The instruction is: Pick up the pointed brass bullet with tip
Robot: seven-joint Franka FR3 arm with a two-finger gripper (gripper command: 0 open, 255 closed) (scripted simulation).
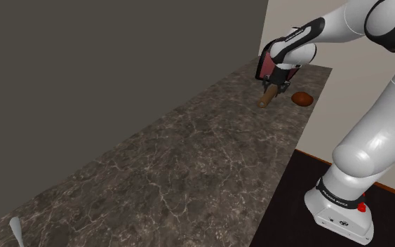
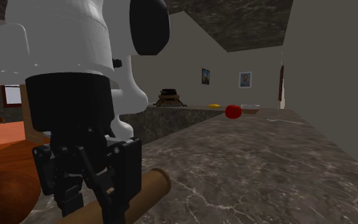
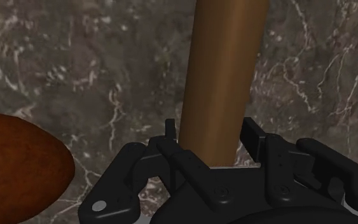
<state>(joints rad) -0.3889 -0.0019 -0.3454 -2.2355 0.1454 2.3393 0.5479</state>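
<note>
The bullet [image 3: 225,63] is a smooth brass-brown cylinder; its pointed tip is hidden. My black gripper [image 3: 212,137] is open around it, one finger on each side of the shaft. In the shoulder view the gripper [image 1: 273,85] hangs low over the far end of the dark marble counter [image 1: 189,161], and the bullet [image 1: 265,100] slants down from it toward the surface. I cannot tell whether its lower end touches the counter. The second exterior view has the gripper [image 2: 101,191] up close, with the bullet's blunt end [image 2: 152,188] sticking out beside it.
A reddish-brown oval object [image 1: 302,99] lies just beside the gripper near the counter edge. A dark red item [image 1: 264,64] stands behind the gripper against the wall. A small white piece [image 1: 15,229] lies at the counter's near end. A red apple [image 2: 233,111] and a bowl [image 2: 250,109] sit far along the counter.
</note>
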